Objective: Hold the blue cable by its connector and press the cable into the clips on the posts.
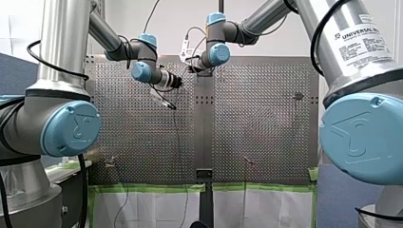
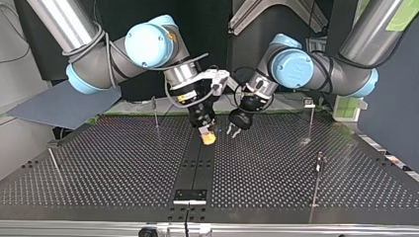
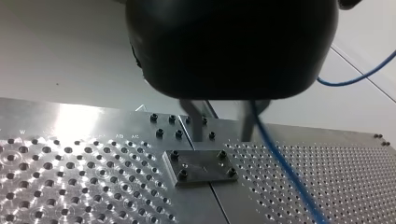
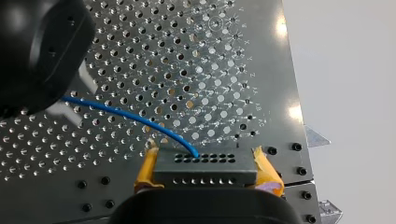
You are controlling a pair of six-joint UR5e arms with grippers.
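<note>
The black rectangular connector (image 4: 205, 169) of the thin blue cable (image 4: 126, 116) is pinched between my right gripper's (image 2: 208, 138) yellow pads, over the middle seam of the silver perforated metal table (image 4: 210, 70). Near it, my left gripper's (image 3: 222, 135) metal fingers are spread, with the cable beside them.

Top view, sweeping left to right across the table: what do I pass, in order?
Leaning rod → thin post → my right gripper → my left gripper → post with a clip on top.
</note>
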